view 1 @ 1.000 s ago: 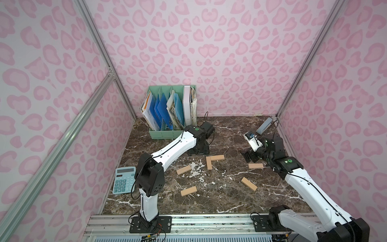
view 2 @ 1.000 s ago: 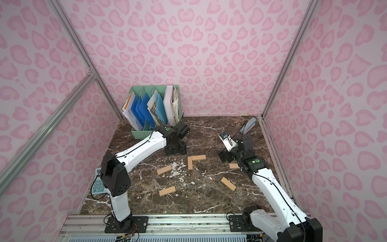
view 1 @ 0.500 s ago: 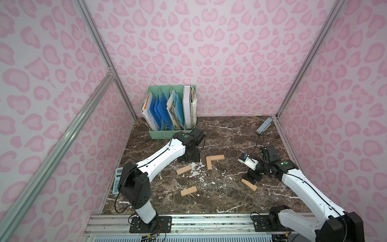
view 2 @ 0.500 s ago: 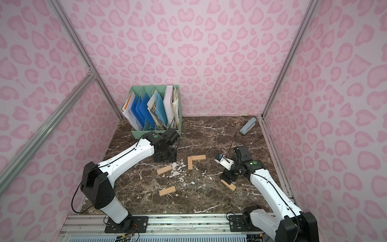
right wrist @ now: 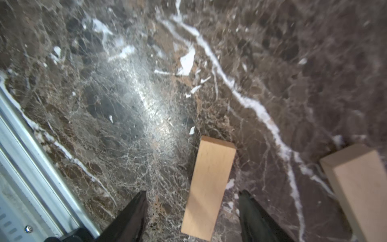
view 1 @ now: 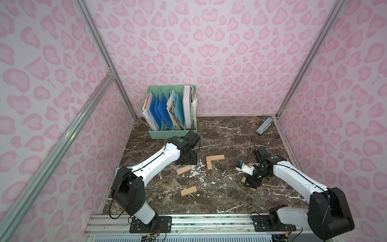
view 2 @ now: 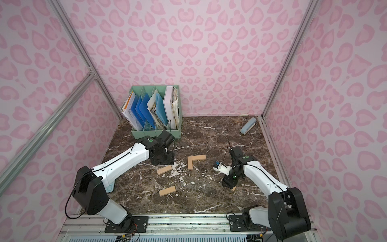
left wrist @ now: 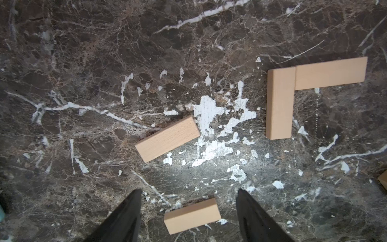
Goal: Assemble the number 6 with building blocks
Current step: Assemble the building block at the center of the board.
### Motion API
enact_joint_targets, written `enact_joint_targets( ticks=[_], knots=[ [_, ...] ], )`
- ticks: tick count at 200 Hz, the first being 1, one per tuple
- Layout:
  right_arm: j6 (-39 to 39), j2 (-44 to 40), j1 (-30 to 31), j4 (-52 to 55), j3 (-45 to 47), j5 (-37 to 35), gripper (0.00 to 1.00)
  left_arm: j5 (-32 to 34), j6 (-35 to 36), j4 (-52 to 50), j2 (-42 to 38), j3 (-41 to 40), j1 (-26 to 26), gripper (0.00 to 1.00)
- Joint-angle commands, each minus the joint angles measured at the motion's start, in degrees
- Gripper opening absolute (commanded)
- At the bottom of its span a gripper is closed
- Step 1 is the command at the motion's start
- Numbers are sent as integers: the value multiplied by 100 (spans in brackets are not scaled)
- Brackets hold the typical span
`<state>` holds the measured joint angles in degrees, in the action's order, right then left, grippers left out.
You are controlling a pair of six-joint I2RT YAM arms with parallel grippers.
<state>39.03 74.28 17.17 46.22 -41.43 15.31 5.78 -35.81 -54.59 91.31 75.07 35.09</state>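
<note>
Tan wooden building blocks (view 1: 183, 170) lie scattered on the dark marble table (view 1: 230, 134). Two meet in a corner (view 1: 208, 165) mid-table, and two lie loose to its left. At the right, the right gripper (right wrist: 192, 193), fingers spread, straddles another block (right wrist: 209, 184) without touching it. The left gripper (left wrist: 188, 190) hovers, fingers spread and empty, near the green file rack (view 1: 167, 134).

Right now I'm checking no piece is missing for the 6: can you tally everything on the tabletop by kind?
Wooden planks: 6
File organiser: 1
Grey-blue case: 1
Pale teal item, mostly hidden: 1
Total: 9
</note>
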Motion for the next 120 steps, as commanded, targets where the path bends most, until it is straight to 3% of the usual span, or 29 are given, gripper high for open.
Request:
enact_joint_targets(
  ticks=[1,27,120],
  knots=[
    [-137,120,-3,-6,-8,-79,69,-97,109,148,-51,-14,-4,75],
    [-272,185,-4,-191,83,-731,68,-151,110,219,-53,-35,-3,75],
    [-233,341,64,-393,169,-705,65,-169,22,255,-44,-62,-11,75]
  ],
)
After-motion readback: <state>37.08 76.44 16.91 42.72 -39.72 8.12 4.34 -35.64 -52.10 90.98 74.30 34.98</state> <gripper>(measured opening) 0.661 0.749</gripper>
